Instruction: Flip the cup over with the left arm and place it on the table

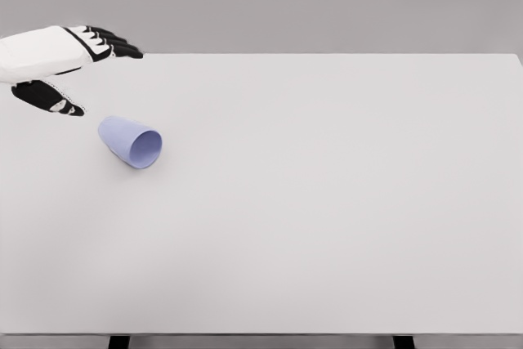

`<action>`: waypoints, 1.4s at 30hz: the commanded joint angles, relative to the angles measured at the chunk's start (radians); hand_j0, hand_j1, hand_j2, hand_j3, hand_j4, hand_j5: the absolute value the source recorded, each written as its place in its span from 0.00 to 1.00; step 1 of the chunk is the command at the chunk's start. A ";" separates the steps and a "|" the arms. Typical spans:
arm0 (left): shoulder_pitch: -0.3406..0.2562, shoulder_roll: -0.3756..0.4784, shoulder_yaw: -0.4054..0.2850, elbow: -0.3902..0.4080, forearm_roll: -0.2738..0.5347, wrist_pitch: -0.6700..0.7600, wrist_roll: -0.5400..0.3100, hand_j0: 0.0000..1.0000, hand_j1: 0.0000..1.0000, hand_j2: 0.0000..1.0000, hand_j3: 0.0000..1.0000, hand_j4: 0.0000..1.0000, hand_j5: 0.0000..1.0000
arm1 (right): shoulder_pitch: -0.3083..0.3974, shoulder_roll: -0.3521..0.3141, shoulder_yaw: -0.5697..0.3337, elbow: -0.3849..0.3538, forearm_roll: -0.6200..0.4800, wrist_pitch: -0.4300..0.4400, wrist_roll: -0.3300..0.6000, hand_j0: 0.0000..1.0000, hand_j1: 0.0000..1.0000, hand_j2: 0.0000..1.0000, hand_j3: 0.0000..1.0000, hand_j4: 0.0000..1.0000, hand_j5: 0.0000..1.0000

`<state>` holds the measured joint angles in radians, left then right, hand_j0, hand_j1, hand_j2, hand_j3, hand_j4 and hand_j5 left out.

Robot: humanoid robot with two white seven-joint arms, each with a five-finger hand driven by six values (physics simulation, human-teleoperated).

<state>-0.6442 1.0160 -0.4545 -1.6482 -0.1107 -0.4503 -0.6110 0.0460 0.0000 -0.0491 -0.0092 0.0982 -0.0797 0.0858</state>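
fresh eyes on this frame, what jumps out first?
The lavender cup lying on its side at the table's left, its open mouth turned toward the lower right. Just above and left of it, the left hand hangs open, fingers extended and thumb below, not touching the cup. The right arm is out of view.

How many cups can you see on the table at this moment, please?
1. The cup lies on its side at the table's left, mouth toward the camera, just below the open left hand. Nothing could hide another.
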 commanded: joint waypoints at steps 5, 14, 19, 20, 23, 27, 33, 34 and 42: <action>-0.020 0.078 -0.243 0.082 0.000 -0.053 0.000 1.00 1.00 1.00 1.00 1.00 1.00 | 0.000 0.000 0.000 0.000 0.000 0.000 0.000 1.00 1.00 1.00 1.00 1.00 1.00; -0.086 -0.028 -0.368 0.140 -0.023 0.093 0.000 1.00 1.00 1.00 1.00 1.00 1.00 | 0.000 0.000 0.000 0.000 0.000 0.000 0.000 1.00 1.00 1.00 1.00 1.00 1.00; -0.089 -0.043 -0.381 0.232 -0.070 0.110 0.002 1.00 1.00 1.00 1.00 1.00 1.00 | 0.000 0.000 0.000 0.000 0.000 0.000 0.000 1.00 1.00 1.00 1.00 1.00 1.00; -0.091 -0.045 -0.381 0.232 -0.076 0.108 0.028 1.00 1.00 1.00 1.00 1.00 1.00 | 0.000 0.000 0.000 0.000 0.000 0.000 0.000 1.00 1.00 1.00 1.00 1.00 1.00; -0.098 -0.059 -0.381 0.234 -0.079 0.108 0.028 1.00 1.00 1.00 1.00 1.00 1.00 | 0.000 0.000 0.000 0.000 0.000 0.000 0.000 1.00 1.00 1.00 1.00 1.00 1.00; -0.114 -0.066 -0.381 0.237 -0.079 0.110 0.037 1.00 1.00 1.00 1.00 1.00 1.00 | 0.000 0.000 0.000 0.000 0.000 0.000 0.000 1.00 1.00 1.00 1.00 1.00 1.00; -0.118 -0.129 -0.381 0.281 -0.165 0.094 0.042 1.00 1.00 1.00 1.00 1.00 1.00 | 0.000 0.000 0.000 0.000 0.000 0.000 0.000 1.00 1.00 1.00 1.00 1.00 1.00; -0.118 -0.129 -0.383 0.280 -0.167 0.085 0.042 1.00 1.00 1.00 1.00 1.00 1.00 | 0.000 0.000 0.000 0.000 0.000 0.000 0.000 1.00 1.00 1.00 1.00 1.00 1.00; -0.120 -0.169 -0.383 0.314 -0.210 0.075 0.042 1.00 1.00 1.00 1.00 1.00 1.00 | 0.000 0.000 0.000 0.000 0.000 0.000 0.000 1.00 1.00 1.00 1.00 1.00 1.00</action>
<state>-0.7639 0.8564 -0.8384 -1.3454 -0.3138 -0.3757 -0.5697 0.0460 0.0000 -0.0491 -0.0092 0.0982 -0.0797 0.0857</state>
